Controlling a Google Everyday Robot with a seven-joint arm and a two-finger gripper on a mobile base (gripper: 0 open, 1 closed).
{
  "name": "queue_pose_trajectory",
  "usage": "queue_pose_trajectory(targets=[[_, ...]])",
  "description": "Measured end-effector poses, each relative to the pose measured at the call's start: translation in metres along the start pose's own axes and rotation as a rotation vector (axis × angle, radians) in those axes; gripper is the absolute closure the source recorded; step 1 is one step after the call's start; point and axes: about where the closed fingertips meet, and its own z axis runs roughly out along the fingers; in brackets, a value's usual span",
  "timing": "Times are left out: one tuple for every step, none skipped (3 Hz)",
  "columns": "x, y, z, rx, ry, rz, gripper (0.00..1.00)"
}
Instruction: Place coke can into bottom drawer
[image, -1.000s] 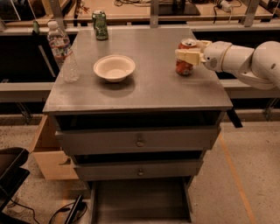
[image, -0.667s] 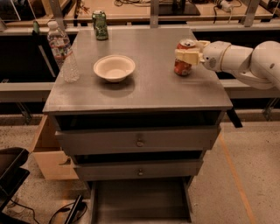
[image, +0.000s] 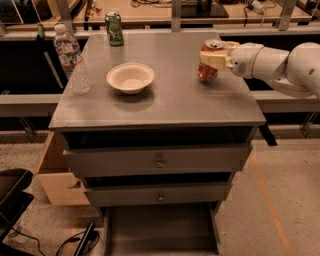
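The coke can (image: 207, 74), red-orange with a silver top, is at the right side of the grey cabinet top (image: 170, 100), tilted slightly and just off the surface. My gripper (image: 210, 60) comes in from the right on a white arm, and its cream fingers (image: 216, 59) are closed around the can's middle. The bottom drawer (image: 160, 227) is pulled open at the cabinet's foot, well below and to the left of the can. Its flat grey floor is bare.
A white bowl (image: 130, 77) sits at the middle of the top. A clear water bottle (image: 72, 57) stands at the left edge and a green can (image: 114, 28) at the back. Two upper drawers with knobs (image: 159, 161) are closed. A cardboard box (image: 55, 175) stands to the left of the cabinet.
The coke can has risen a little off the cabinet top in my gripper and now tilts slightly. Nothing else has moved.
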Motion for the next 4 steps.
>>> queue_pose_trajectory(targets=[[-0.030,0.020,-0.031,-0.030,-0.022,-0.068,1.00],[-0.045,0.048,-0.086,-0.069,-0.053,-0.105,1.00],[-0.023,0.074,-0.163,-0.096,-0.048,-0.099,1.00],[0.020,0.081,-0.237,-0.136,-0.012,-0.054,1.00]])
